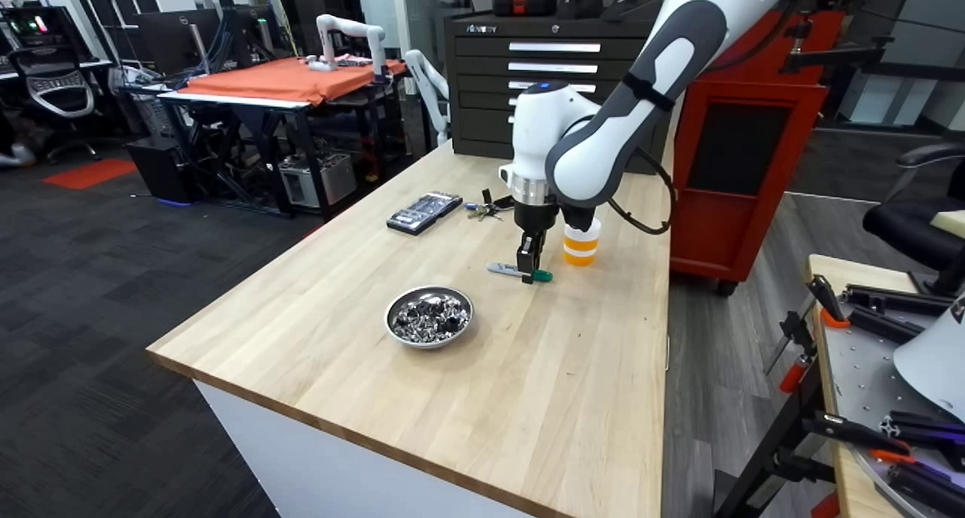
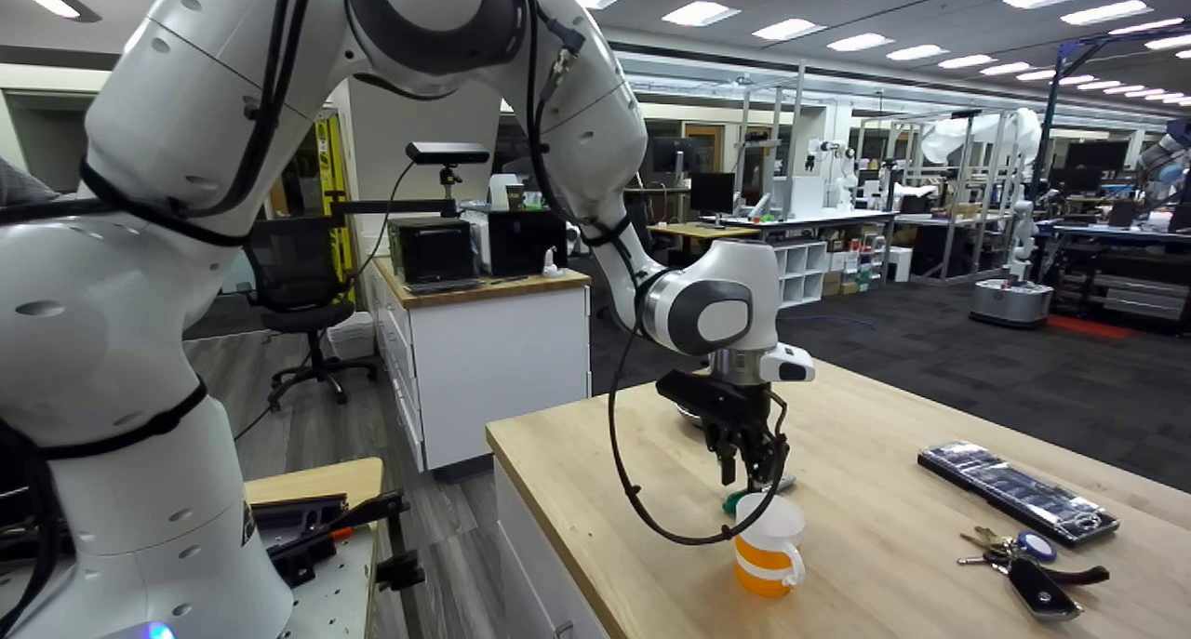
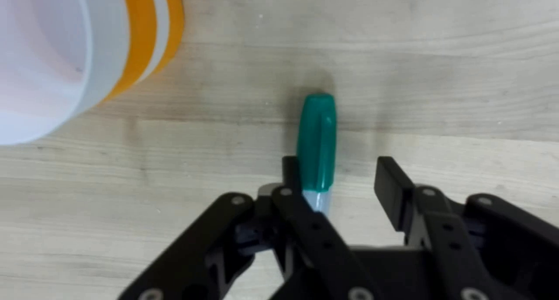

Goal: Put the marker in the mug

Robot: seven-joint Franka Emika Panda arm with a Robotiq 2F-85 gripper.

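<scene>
The marker point(image 1: 503, 270) lies flat on the wooden table; it has a grey body and a green cap. The cap also shows in the wrist view point(image 3: 317, 138) and in an exterior view point(image 2: 737, 501). The mug point(image 1: 580, 252), orange-yellow with a white band and pale rim, stands upright close to the cap end, also in the wrist view point(image 3: 144, 33) and an exterior view point(image 2: 765, 555). My gripper point(image 3: 338, 164) is open and low over the marker, which lies between the fingers, near the left finger in the wrist view, with a gap to the right finger. Part of the marker's body is hidden.
A metal bowl point(image 1: 428, 344) with shiny bits stands near the marker's grey end. A black phone-like case point(image 1: 424, 213) and keys point(image 1: 486, 209) lie farther back. A dark tool chest point(image 1: 482, 88) stands at the table's far end. The arm's cable hangs beside the mug.
</scene>
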